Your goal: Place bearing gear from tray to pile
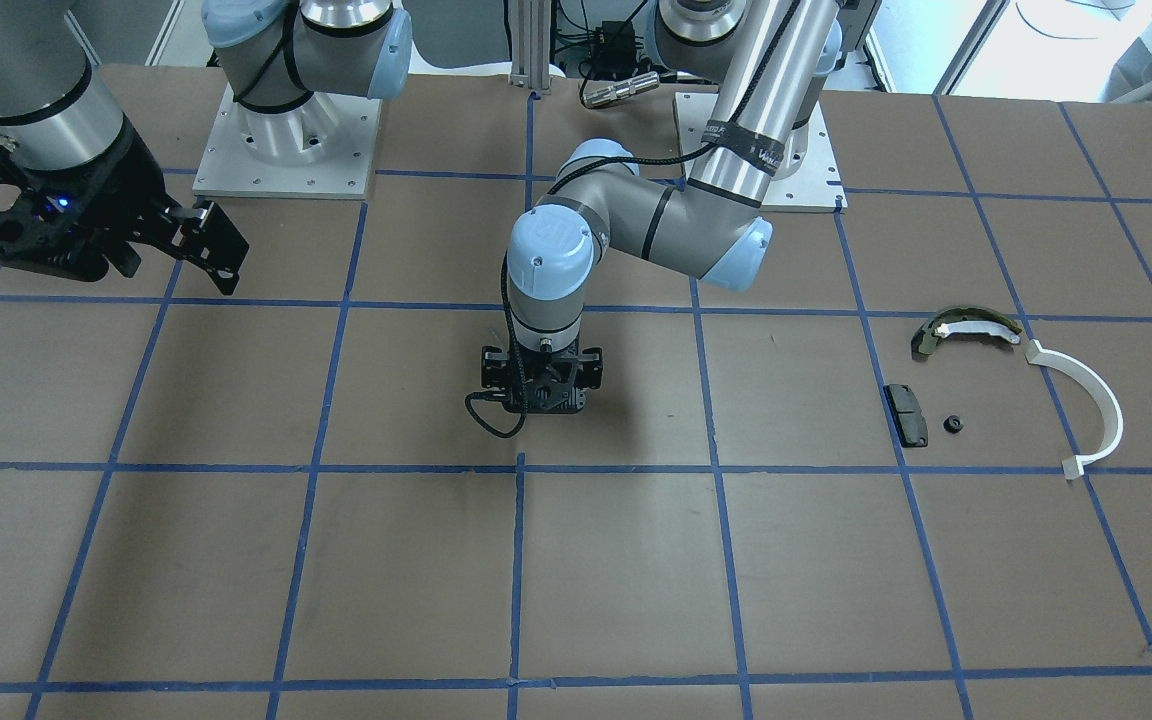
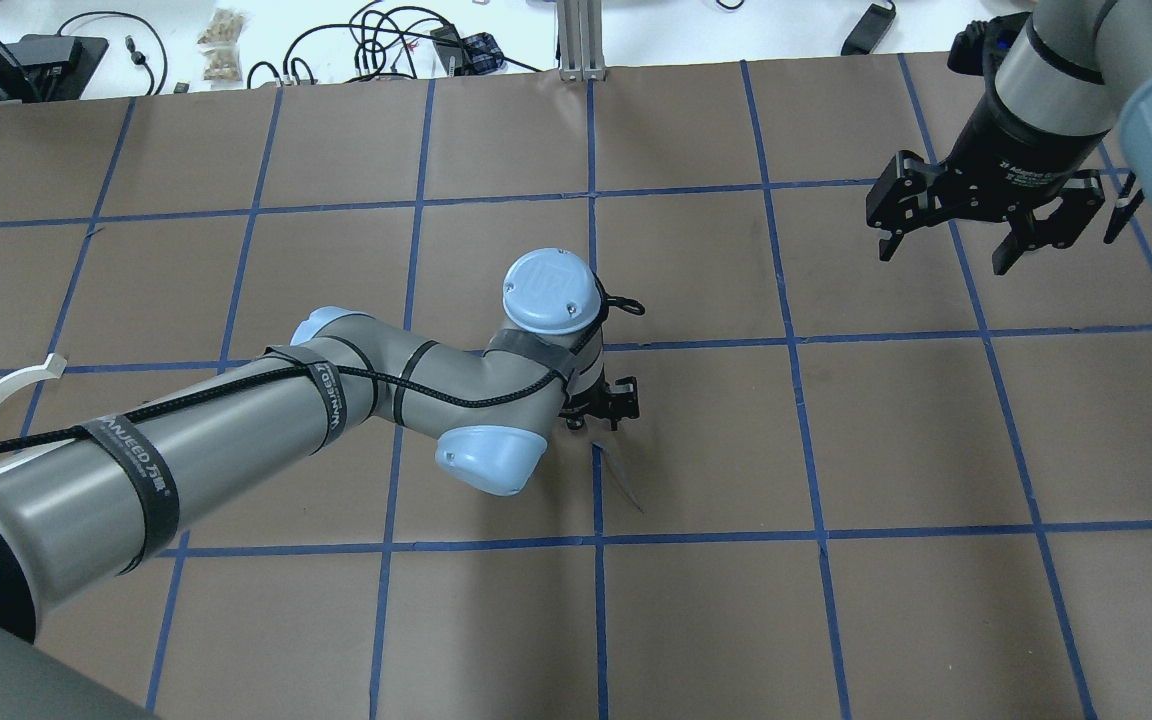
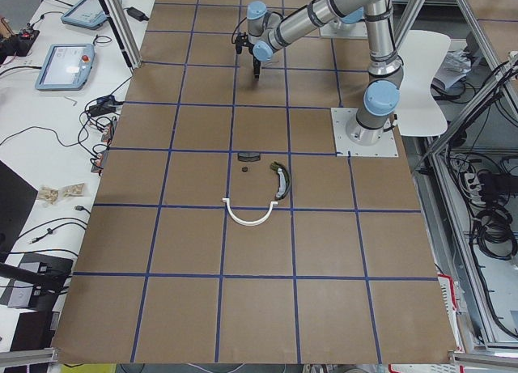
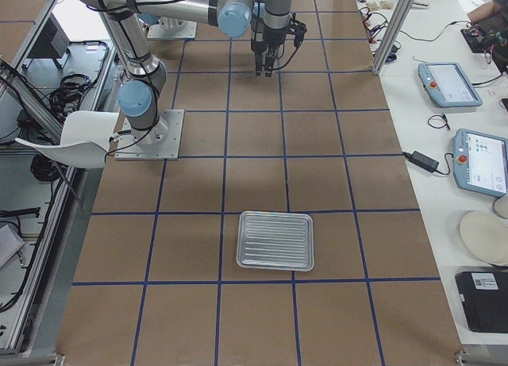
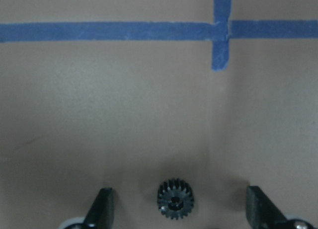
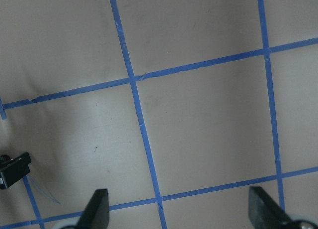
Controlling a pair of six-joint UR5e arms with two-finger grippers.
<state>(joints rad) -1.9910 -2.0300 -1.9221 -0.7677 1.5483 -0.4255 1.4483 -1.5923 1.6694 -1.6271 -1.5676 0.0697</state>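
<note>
From where I stand, the bearing gear [image 5: 175, 205] lies flat on the brown table [image 1: 636, 580], well apart from the white half-ring [image 1: 1116, 415] and off toward the table's middle. The left gripper [image 1: 540, 395] hangs straight down over it. Its fingers [image 5: 103, 209] are spread wide on either side of the gear and touch it nowhere. The gear's teeth and centre hole show plainly in the wrist view. The pile [image 1: 954, 423] gathers about that half-ring. An olive-green curved shoe [image 1: 966, 328] sits just beside the ring's end nearer the robot, so close that I cannot tell whether the two touch. A black rectangular pad [image 1: 905, 414] lies near the ring on its side toward the table's middle, and a small black round part [image 3: 245, 170] lies between the pad and the ring, too small to make out further. The right gripper [image 6: 178, 204] is even farther from the half-ring, out past the left gripper toward the other end of the table. It is held well above the surface, its fingers parted and only taped tabletop showing between them. The metal tray [image 4: 275, 214] lies flat at the table end opposite the half-ring, farthest from it of all.
</note>
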